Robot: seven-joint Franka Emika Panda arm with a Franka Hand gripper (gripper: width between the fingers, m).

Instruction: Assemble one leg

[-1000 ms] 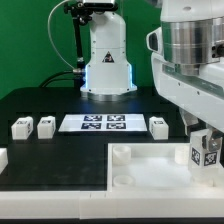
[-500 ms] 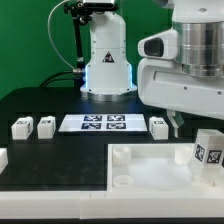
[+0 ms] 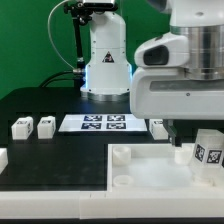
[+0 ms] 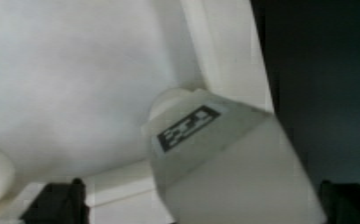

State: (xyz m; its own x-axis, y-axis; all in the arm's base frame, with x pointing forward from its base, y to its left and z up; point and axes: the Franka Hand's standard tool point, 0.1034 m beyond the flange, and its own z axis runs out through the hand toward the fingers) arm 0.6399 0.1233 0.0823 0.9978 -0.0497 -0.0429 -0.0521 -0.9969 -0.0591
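A leg (image 3: 208,151), a white block with a marker tag, leans in the corner of the large white tray (image 3: 150,188) on the exterior view's right. My gripper (image 3: 194,130) hangs just above it, open, with one dark finger (image 3: 176,130) showing beside the leg. In the wrist view the leg (image 4: 221,150) lies between the two dark fingertips (image 4: 61,200), with a gap on one side, and my gripper (image 4: 198,205) holds nothing. Three more legs lie on the black table: two (image 3: 22,128) (image 3: 45,126) on the exterior view's left and one (image 3: 159,127) behind the tray.
The marker board (image 3: 104,123) lies flat behind the tray, in front of the robot base (image 3: 106,62). A small white part (image 3: 3,157) shows at the exterior view's left edge. The tray has raised corner sockets (image 3: 121,155).
My gripper has let go of the leg on the tray and turned around it. The leg leans in the tray's corner.
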